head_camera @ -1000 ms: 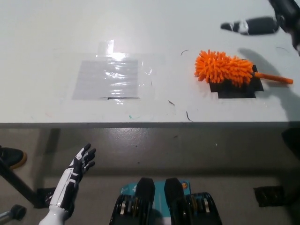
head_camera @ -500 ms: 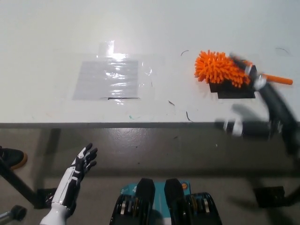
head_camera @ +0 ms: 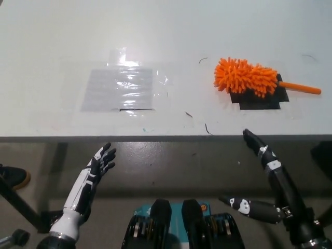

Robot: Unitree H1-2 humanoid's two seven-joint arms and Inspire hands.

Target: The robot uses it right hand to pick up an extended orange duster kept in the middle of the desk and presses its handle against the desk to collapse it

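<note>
The orange duster [head_camera: 246, 77] lies on the white desk [head_camera: 166, 36] toward the right, its fluffy head over a black tape patch [head_camera: 259, 98] and its thin orange handle [head_camera: 303, 88] pointing right. My black right hand [head_camera: 267, 179] hangs open below the desk's front edge, at the lower right, well clear of the duster. My white left hand [head_camera: 93, 171] rests open at the lower left, also below the desk edge. Nothing is held.
A clear plastic sheet [head_camera: 119, 87] is taped flat on the desk left of the middle. Small dark marks [head_camera: 207, 127] dot the desk near its front edge. A dark shoe [head_camera: 13, 174] and stand base [head_camera: 15, 236] show on the floor at the far left.
My right arm swung from above the desk's far right corner down past the duster to below the front edge. The left hand rose slightly. The duster has stayed in place.
</note>
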